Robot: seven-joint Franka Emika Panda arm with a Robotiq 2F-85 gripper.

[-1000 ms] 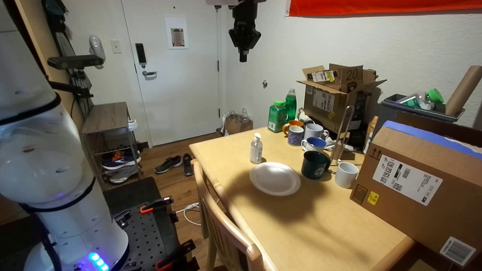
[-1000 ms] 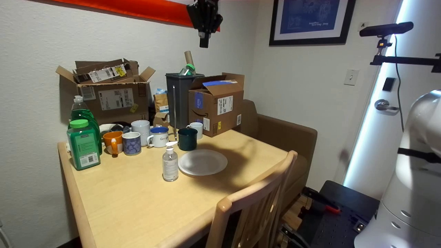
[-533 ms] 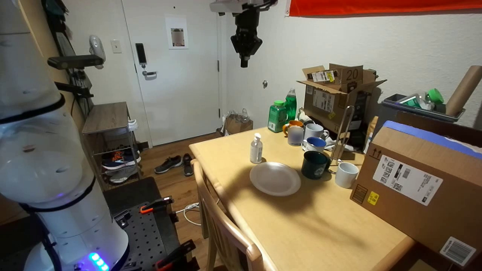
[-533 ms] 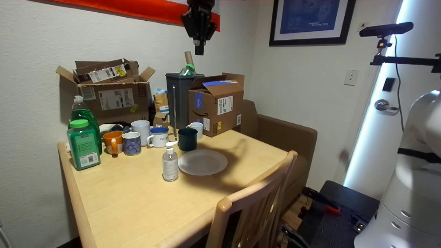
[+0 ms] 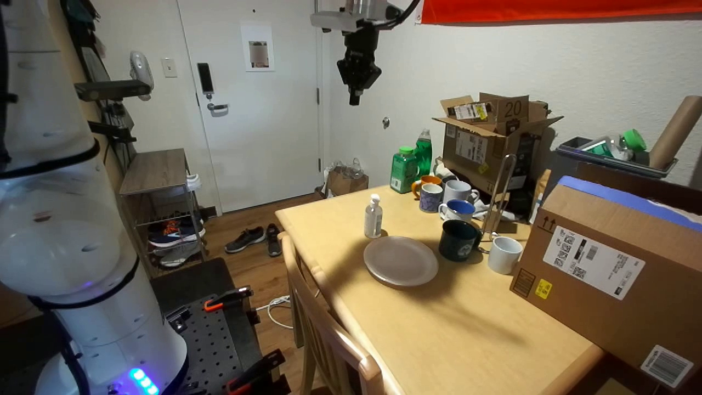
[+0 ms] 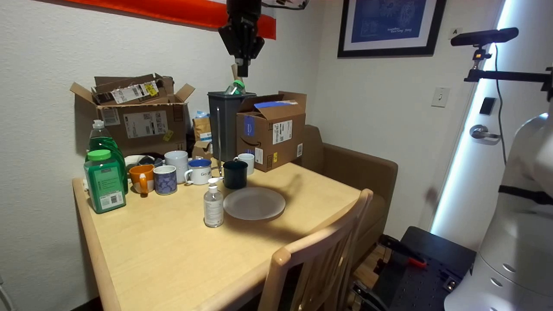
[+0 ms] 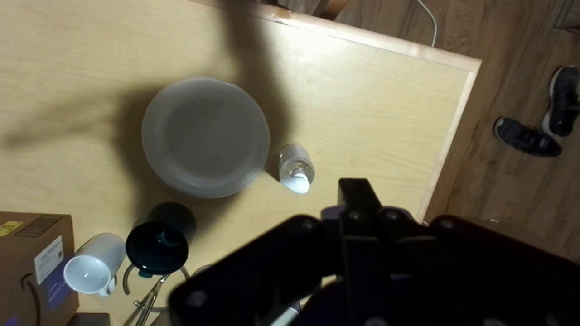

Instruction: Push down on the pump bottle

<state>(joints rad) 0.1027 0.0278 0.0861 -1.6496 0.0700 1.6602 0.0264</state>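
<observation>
At the back of the worktop point(image 6: 155, 259), within an open box point(image 6: 144, 125), a smaller carton point(image 6: 131, 91) is held; within the bin point(image 6: 228, 125), a cardboard tube point(image 5: 675, 131). Just beside the plate point(image 6: 255, 203), the pump bottle point(image 6: 213, 208) is stood upright, its contents indistinct. The arm point(image 5: 93, 230) is cut off above. The gripper point(image 6: 243, 70), its fingers point(image 7: 358, 197) pressed together, is set lower than a second ago.

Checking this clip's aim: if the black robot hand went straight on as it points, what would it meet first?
Probably the pale wooden tabletop, beside the clear plastic pump bottle: in the wrist view the hand seems to point past it. Depth is unclear; the hand might brush it.
</observation>
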